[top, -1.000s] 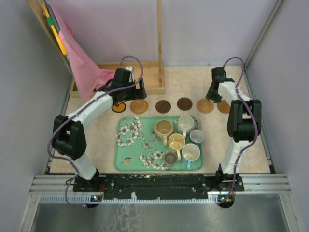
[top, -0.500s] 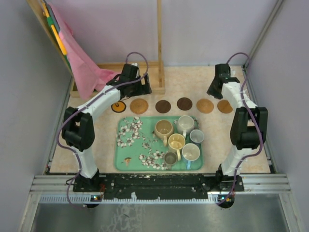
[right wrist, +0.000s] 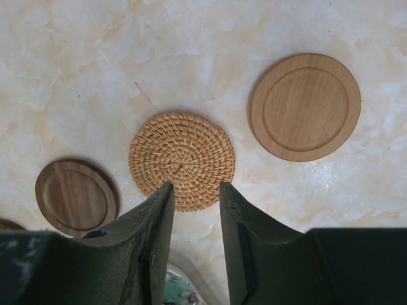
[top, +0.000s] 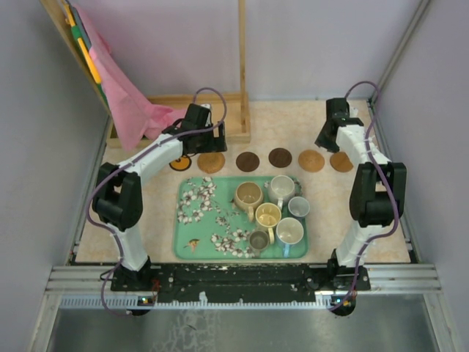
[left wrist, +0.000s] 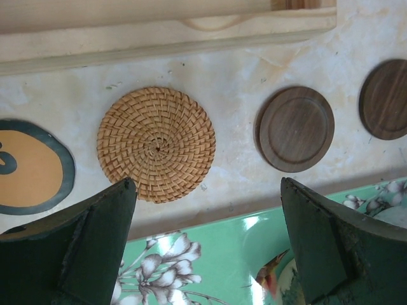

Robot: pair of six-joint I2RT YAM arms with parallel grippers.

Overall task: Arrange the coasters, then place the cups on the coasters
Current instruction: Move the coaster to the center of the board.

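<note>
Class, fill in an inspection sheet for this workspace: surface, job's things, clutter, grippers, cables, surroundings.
Surface: pale marbled tabletop.
Job's things: six flat round coasters in one row; six small handled cups on the green floral tray, none on a coaster.
Clutter: pink cloth, far left.
Grippers: left gripper wide open; right gripper narrowly open; both empty.
Cables: purple cables looped along both arms.
Surroundings: wooden frame, grey walls.

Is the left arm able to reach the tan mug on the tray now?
Probably yes. The left gripper hangs open and empty above the woven coaster, and the tan mug stands at the left edge of the cups, with bare tray beside it.
</note>
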